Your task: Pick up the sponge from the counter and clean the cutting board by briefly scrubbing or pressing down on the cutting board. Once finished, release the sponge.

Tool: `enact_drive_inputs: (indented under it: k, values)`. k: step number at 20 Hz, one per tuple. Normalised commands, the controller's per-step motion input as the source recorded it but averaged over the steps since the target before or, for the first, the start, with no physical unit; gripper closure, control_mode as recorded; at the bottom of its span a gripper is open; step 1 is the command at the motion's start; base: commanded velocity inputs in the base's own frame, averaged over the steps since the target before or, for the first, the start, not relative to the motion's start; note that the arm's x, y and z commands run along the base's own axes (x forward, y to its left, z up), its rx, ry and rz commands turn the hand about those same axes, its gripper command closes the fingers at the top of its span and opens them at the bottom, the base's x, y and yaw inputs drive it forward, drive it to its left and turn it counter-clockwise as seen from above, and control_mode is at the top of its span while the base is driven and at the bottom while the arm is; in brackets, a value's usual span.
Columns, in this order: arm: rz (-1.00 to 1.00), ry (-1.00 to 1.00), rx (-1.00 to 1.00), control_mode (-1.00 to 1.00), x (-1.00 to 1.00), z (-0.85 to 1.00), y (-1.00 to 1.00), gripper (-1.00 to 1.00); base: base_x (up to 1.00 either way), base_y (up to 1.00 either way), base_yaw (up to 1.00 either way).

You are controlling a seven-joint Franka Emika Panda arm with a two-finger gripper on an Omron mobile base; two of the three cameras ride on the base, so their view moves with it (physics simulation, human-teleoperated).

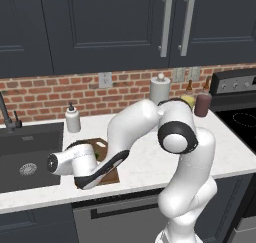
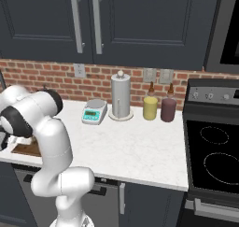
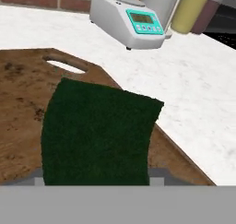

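Observation:
The sponge (image 3: 97, 131) shows its dark green top close up in the hand view, lying on the dark brown stained cutting board (image 3: 23, 108) just below the board's handle slot. My gripper (image 3: 97, 178) is shut on the sponge, with its fingertips showing at either side of it. In the left base view a green sliver of the sponge (image 1: 96, 156) peeks out beside my hand, low over the cutting board (image 1: 113, 177) near the front of the white counter (image 1: 145, 162). In the right base view my arm covers most of the cutting board (image 2: 25, 149).
A dark sink (image 1: 30, 157) lies left of the board, with a soap bottle (image 1: 73, 119) behind it. A white scale (image 2: 94, 111), a paper towel roll (image 2: 120, 97) and two bottles (image 2: 150, 107) stand by the brick wall. The black stove (image 2: 214, 151) is at the right.

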Motion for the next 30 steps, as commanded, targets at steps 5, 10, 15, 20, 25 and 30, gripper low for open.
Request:
enact_drive_inputs:
  k: [5, 10, 15, 20, 25, 30]
  values:
    - [0.0, 0.04, 0.0, -1.0, -0.74, -0.08, 0.24, 1.0, 0.0, 0.0, 0.0]
    - [0.0, -0.01, -0.02, -1.0, -0.36, -0.35, 0.27, 1.0, 0.0, 0.0, 0.0]
    - [0.0, -0.18, -0.01, -1.0, 0.4, -0.37, 0.0, 1.0, 0.0, 0.0, 0.0]
    - [0.0, -0.22, 0.0, -1.0, 0.11, -0.18, -0.12, 1.0, 0.0, 0.0, 0.0]
    - [0.0, -0.26, 0.0, -1.0, 0.0, -0.59, -0.12, 1.0, 0.0, 0.0, 0.0]
    - [0.0, -0.02, 0.0, -1.0, 0.28, -0.44, -0.4, 1.0, 0.0, 0.0, 0.0]
